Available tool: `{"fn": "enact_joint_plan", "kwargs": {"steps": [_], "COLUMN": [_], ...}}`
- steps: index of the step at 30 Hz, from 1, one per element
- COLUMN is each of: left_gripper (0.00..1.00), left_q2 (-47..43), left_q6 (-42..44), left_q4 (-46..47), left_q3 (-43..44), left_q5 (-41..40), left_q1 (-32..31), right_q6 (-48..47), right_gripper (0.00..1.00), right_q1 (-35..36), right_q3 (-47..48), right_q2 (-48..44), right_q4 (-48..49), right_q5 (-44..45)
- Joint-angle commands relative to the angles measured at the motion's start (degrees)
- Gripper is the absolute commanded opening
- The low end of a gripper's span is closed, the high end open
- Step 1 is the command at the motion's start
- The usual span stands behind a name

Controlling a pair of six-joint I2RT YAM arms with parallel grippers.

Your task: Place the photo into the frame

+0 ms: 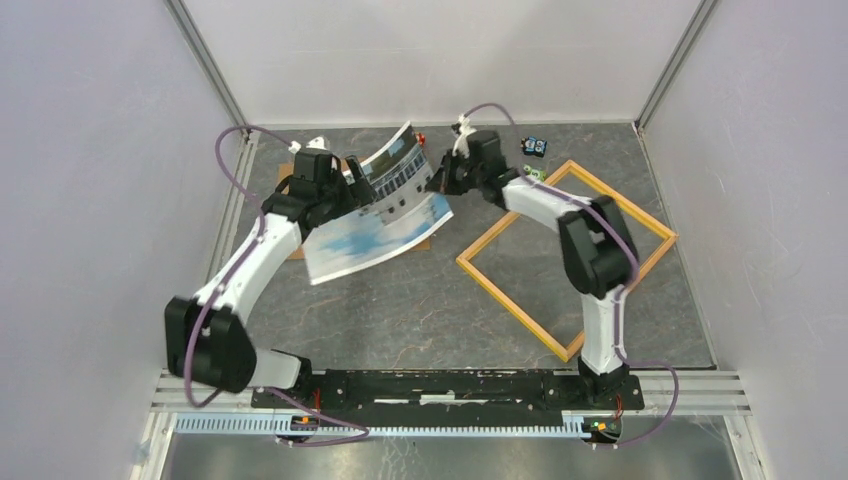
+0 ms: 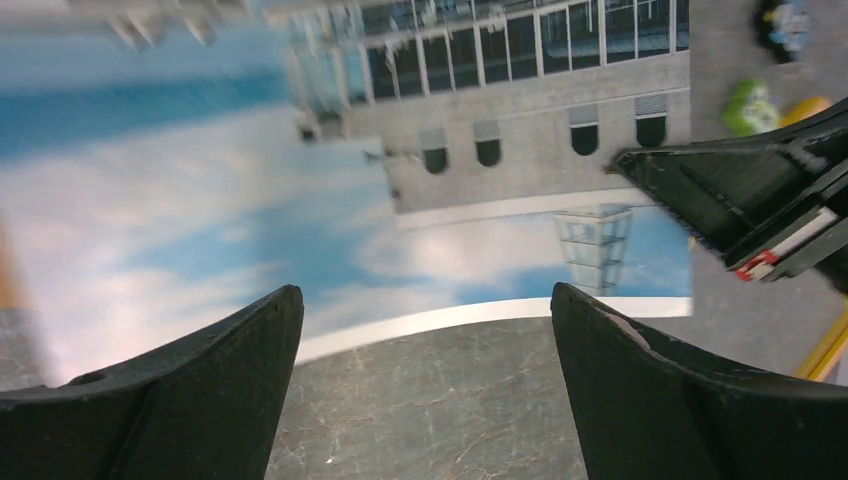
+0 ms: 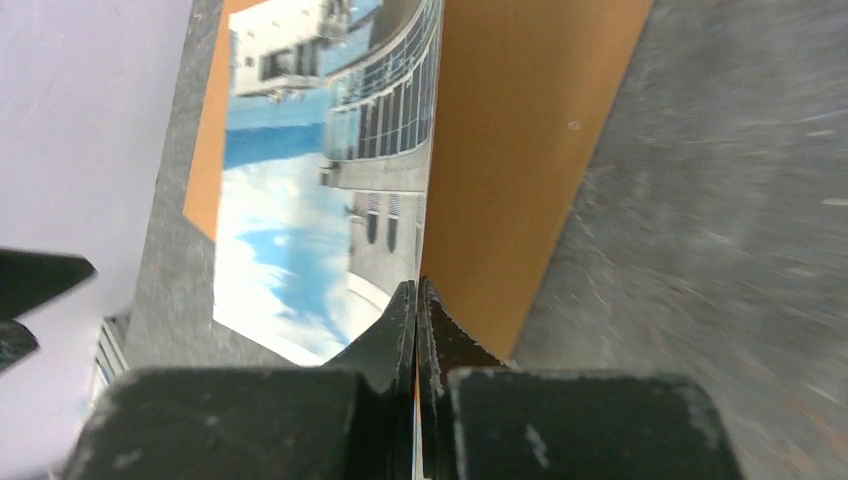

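The photo [image 1: 385,205], a white building against blue cloudy sky, is lifted and curled at the back middle, picture side up. My right gripper [image 1: 437,184] is shut on its right edge; the right wrist view shows the jaws [image 3: 416,300] pinching the photo [image 3: 300,200]. My left gripper [image 1: 352,188] is open and empty at the photo's left side. In the left wrist view its fingers [image 2: 425,300] stand wide apart over the photo [image 2: 300,200], tips just past its near edge. The frame [image 1: 512,311] of yellow-orange wood lies flat to the right, empty; a bit of it shows in the left wrist view [image 2: 828,350].
A brown backing board [image 1: 290,182] lies under the photo and shows in the right wrist view [image 3: 520,150]. Small items sit at the back: a black-and-blue one [image 1: 536,147], a green one [image 1: 530,172], a red one [image 1: 421,137]. Walls enclose three sides.
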Motion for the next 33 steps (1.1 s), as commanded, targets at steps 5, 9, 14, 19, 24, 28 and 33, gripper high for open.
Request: {"fn": "enact_joint_plan", "kwargs": {"steps": [5,9,14,19,24,28,33], "left_gripper": [1.0,1.0,1.0,1.0,1.0,1.0,1.0], "left_q2": [-15.9,-19.0,-19.6,-20.0,-20.2,-20.0,-18.9], "left_q6": [10.2,10.5,10.9,12.6,15.4,16.3,16.7], "left_q4": [-0.1,0.2,-0.4,-1.4,-3.9,-4.5,-5.1], "left_q3": [2.9,3.0,3.7,4.5,6.5,6.9,7.6], "left_q5": [-16.5,-16.2,-14.6,-16.2,-21.6,-22.4,-21.8], "left_q1": [-8.4,-9.9,-12.9,-15.9,-18.0,-18.5,-18.5], "right_q6": [-43.4,-65.7,-78.7,-77.4,-76.5,-67.8,-60.6], "right_gripper": [0.0,0.0,0.0,0.0,0.0,0.0,0.0], "right_q1": [-15.5,-15.8,-15.7,-14.2,-3.7,3.3,9.7], "right_q3": [9.6,8.3,0.4,-9.3,-29.7,-36.8,-40.9], "right_q2": [-31.0,-45.0,-58.7,-63.8,-69.0,-69.8,-69.9], "right_q4": [-39.6,-41.9,-34.4,-36.5,-35.2,-39.4,-39.4], "right_q5": [10.3,38.6,48.6,41.6,45.0,45.0,43.5]}}
